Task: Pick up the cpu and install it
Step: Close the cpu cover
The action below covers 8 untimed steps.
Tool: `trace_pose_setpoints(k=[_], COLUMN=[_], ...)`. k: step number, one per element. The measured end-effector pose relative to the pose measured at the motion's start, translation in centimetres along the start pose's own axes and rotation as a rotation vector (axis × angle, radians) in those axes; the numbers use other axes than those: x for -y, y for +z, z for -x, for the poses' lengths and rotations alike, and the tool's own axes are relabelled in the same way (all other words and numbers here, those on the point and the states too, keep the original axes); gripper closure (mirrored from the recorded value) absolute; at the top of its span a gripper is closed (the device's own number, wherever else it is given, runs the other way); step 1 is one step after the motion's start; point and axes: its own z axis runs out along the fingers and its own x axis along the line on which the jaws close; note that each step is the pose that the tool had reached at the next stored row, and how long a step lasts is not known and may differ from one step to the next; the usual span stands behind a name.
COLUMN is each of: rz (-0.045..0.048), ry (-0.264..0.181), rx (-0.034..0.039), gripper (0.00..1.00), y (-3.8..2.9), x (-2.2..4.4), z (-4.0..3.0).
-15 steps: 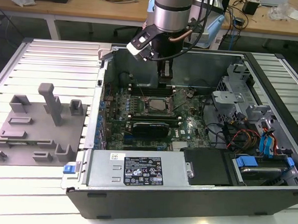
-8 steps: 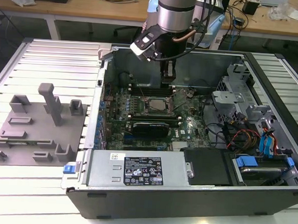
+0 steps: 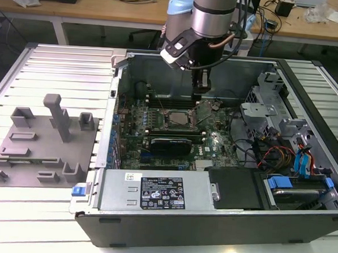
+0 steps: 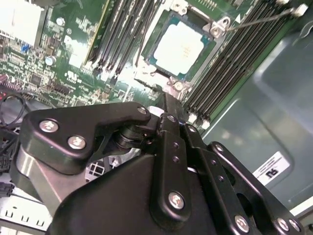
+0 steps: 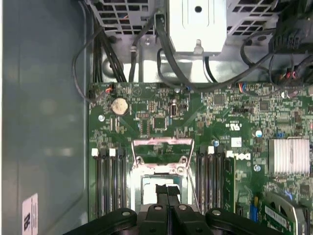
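While the silvery-grey square metal-topped cpu [image 4: 185,46] sits flat inside the silvery square socket frame [image 4: 215,29], the jaws of the black gripper [image 5: 167,192] are pressed together on nothing.

The cpu is in the socket frame, not in the jaws, and it also shows there in the exterior view [image 3: 179,120]. The gripper [image 3: 200,94] hangs above the socket frame, its tips crossing the frame's edge in the first wrist view; can't tell the height gap. The cpu is square, so it has no long axis, and its edges run parallel to the black memory slots [image 5: 110,183] flanking the socket frame. The jaw seam runs the same way. Writing: a white label on the silver power supply box [image 3: 160,193] and a white sticker on the grey case wall [image 4: 270,168]; print left unread.
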Motion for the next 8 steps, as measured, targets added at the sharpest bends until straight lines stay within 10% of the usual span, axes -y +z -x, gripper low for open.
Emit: trace_pose_setpoints(k=[8], rz=[0.0], ry=[0.0], rx=[-0.0003], gripper=[0.89], y=[0.07], x=[-1.77], z=[0.0])
